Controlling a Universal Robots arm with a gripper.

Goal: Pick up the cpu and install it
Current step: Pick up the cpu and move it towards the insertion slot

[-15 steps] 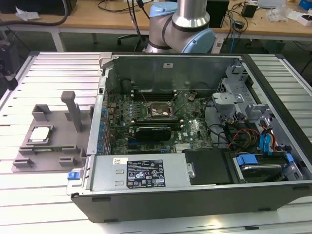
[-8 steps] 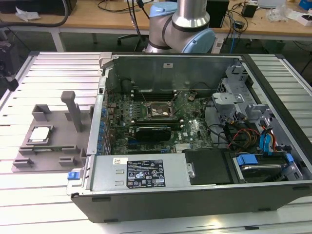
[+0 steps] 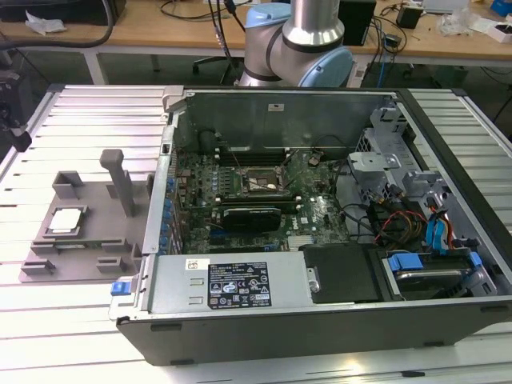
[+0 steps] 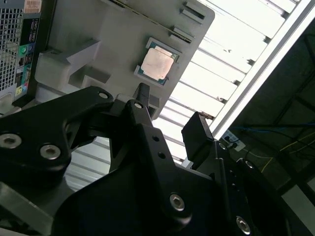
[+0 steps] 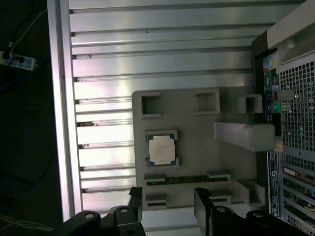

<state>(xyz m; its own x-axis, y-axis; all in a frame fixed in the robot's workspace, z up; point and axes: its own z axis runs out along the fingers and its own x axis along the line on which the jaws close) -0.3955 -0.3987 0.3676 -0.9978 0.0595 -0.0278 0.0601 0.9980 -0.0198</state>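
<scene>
We are finding the pincer (image 5: 168,192) standing released in the first wrist view: its two dark fingers (image 5: 136,204) are spread apart and are gripping nothing. The second wrist view is showing the pincer (image 4: 170,104) the same way, with open space between the jaws.

The cpu (image 5: 162,149) is lying out beyond the fingertips, roughly in line with the gap between them and well clear of both. It is sitting flat, silvery top up, in a shallow square seat of the grey tray (image 5: 197,129), and the tray's near edge is reaching almost to the fingertips. In the second wrist view the cpu (image 4: 157,62) is likewise lying ahead of the pincer, untouched.

In the exterior view we are seeing the cpu (image 3: 66,221) resting on the tray (image 3: 96,210), beside the open computer case (image 3: 240,288), whose socket (image 3: 254,182) is standing bare.
</scene>
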